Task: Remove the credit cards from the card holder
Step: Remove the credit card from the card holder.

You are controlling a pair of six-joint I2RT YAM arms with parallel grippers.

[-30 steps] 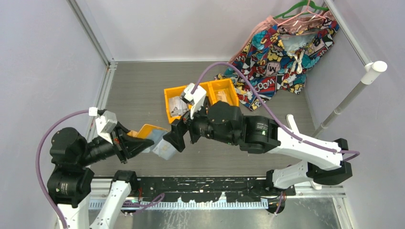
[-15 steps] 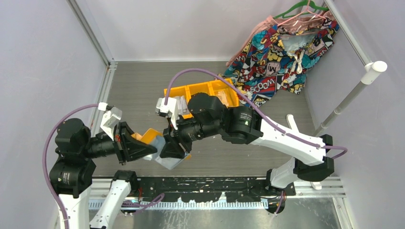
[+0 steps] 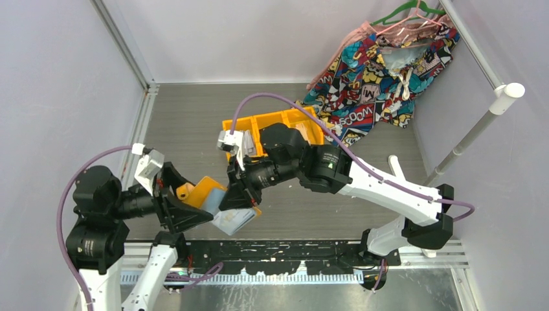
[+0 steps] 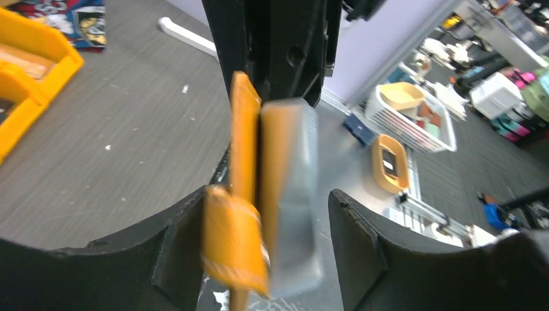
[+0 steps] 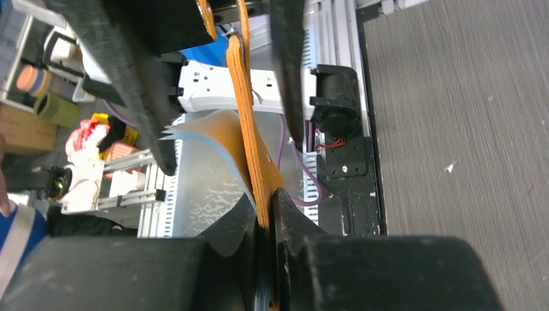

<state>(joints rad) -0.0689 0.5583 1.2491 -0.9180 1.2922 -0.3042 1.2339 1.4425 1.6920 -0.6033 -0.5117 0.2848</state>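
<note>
The only large writing is on the comic-print cloth (image 3: pixel 382 65) heaped behind and to the right of the bins (image 3: pixel 257 121). It carries bold cartoon lettering, seen upright at a slant from above; one word looks like "WOOOS", but I cannot read it for sure. Small white print shows on the arms' black joints, but no brand or label shows on the bins or the holder (image 3: pixel 208 192).

The holder hangs above the bench (image 3: pixel 188 123) in front of the bins, towards the arm bases, between the two claws. The right claw (image 5: pixel 265 207) is pinched tight on its orange cover, and the pale blue pockets fan away to one side. The left claw (image 4: pixel 265 207) stands wide with the holder between its fingers. One finger (image 4: pixel 184 253) is just beside the orange tab, while the other finger is apart from the pocket side.

The cards cannot be picked out. The pockets look grey-blue and full in the left wrist view, but the holder is blurred there, and the right wrist view shows it edge-on. From above, the right arm covers part of the bins and the papery contents at their left end. Things beyond the bench edge can be made out in both wrist views.
</note>
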